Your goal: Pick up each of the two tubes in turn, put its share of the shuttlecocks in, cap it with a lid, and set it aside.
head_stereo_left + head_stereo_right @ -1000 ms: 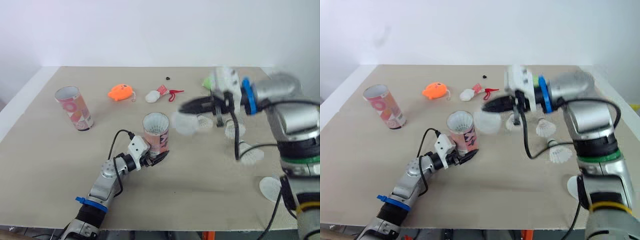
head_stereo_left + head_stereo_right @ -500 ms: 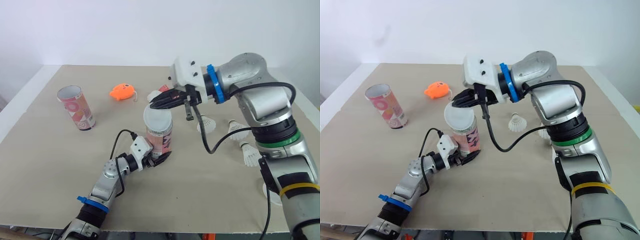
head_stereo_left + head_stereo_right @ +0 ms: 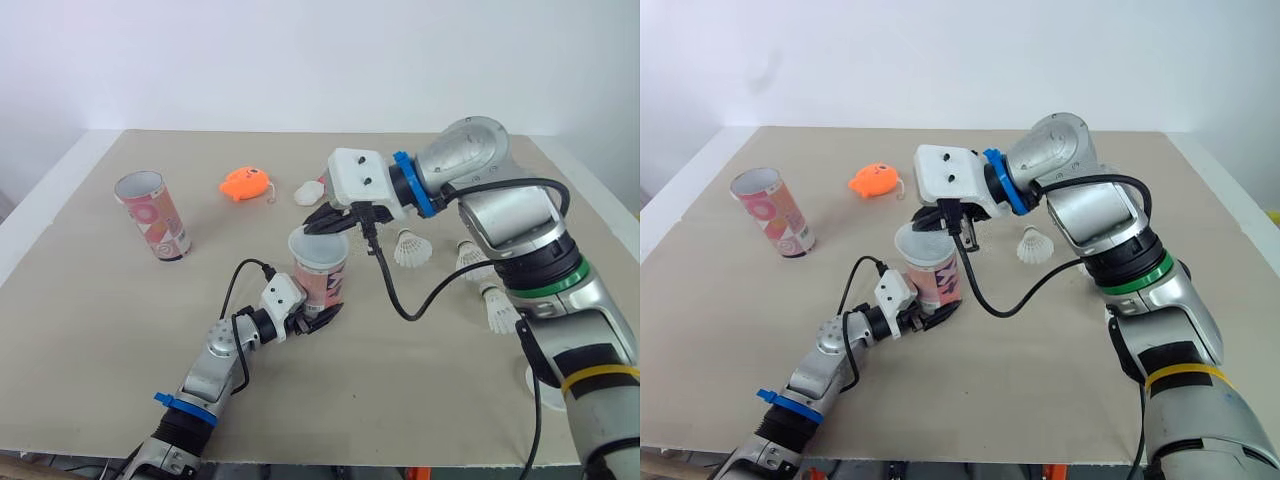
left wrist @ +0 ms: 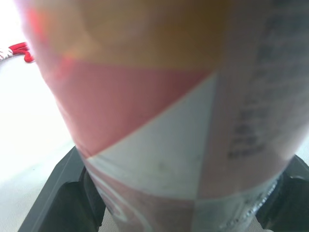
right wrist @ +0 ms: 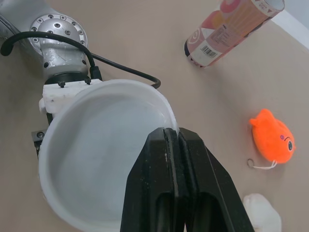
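Bright, even light falls from overhead on the beige table (image 3: pixel 90 330), and every shadow has a soft edge. The standing tube (image 3: pixel 150 215), well apart from both grippers' fingers, throws only a short, pale shadow at its base. In the left wrist view the held tube (image 4: pixel 159 121), between the fingers (image 4: pixel 58 193) of the left gripper (image 4: pixel 183 164), sits against the lens and is out of focus (its printed lines smear into grey). The table beside those fingers is blown out to white. In the right wrist view the black fingers (image 5: pixel 154 193) of the right gripper (image 5: pixel 175 134) carry soft highlights along their edges. The translucent lid (image 5: pixel 96 164) pinched between them shows a rim brighter than its hollow.
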